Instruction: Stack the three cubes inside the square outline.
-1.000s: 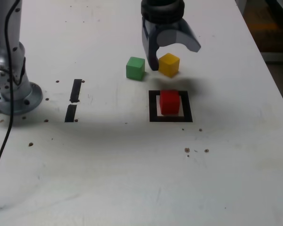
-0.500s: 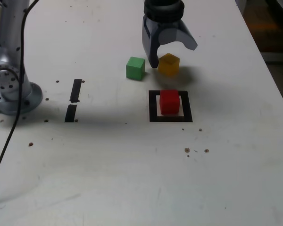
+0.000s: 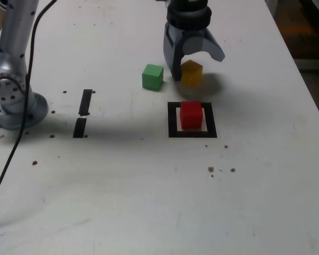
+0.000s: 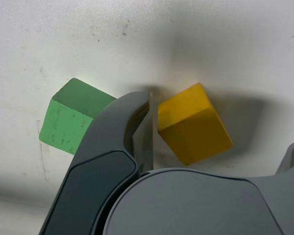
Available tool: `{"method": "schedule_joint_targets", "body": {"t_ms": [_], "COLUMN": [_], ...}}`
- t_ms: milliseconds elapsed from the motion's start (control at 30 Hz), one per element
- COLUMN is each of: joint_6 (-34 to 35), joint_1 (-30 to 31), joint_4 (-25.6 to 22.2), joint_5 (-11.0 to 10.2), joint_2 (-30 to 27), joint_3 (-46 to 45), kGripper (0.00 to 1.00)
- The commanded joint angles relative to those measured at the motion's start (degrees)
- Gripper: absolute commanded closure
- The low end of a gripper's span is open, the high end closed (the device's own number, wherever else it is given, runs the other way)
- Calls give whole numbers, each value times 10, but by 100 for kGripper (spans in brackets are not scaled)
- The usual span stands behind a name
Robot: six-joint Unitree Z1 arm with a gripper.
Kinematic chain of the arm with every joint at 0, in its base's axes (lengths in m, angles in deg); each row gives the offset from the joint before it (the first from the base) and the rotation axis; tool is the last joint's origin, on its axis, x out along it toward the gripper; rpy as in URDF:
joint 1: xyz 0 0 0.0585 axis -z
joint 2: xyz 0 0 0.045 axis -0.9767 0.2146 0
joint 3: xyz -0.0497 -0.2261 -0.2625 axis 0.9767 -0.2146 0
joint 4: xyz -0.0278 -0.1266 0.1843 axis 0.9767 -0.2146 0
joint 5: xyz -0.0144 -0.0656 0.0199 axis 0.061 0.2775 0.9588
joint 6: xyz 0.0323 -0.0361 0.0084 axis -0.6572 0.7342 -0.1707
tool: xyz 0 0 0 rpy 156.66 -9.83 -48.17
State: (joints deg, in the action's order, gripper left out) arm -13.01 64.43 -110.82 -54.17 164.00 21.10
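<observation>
1. Inside the black square (image 3: 173, 121) on the bench (image 3: 122, 186), I see the red cube (image 3: 191, 116) sitting alone, with nothing stacked on it.
2. Just beyond it in the exterior view, the yellow cube (image 3: 192, 79) rests on the bench, outside the square and turned at an angle.
3. To the exterior view's left of the yellow one, I have the green cube (image 3: 152, 77), also on the bench, apart from it.
4. Over the yellow cube, my hand (image 3: 199, 68) is spread wide and grips nothing.
5. Between green and yellow, my wrist view shows one finger (image 4: 144, 132); I can't tell whether it touches either.
</observation>
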Motion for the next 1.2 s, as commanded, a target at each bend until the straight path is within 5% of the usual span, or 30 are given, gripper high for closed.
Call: {"method": "schedule_joint_targets", "body": {"t_ms": [0, 600, 1000, 1167], "joint_6": [-1, 1, 36, 41], "joint_1": [-3, -10, -9, -4], "joint_4": [0, 12, 20, 20], "joint_5": [1, -7, -20, -16], "joint_2": [5, 26, 19, 12], "joint_3": [-1, -6, -23, -27], "kGripper": [4, 20, 67, 76]}}
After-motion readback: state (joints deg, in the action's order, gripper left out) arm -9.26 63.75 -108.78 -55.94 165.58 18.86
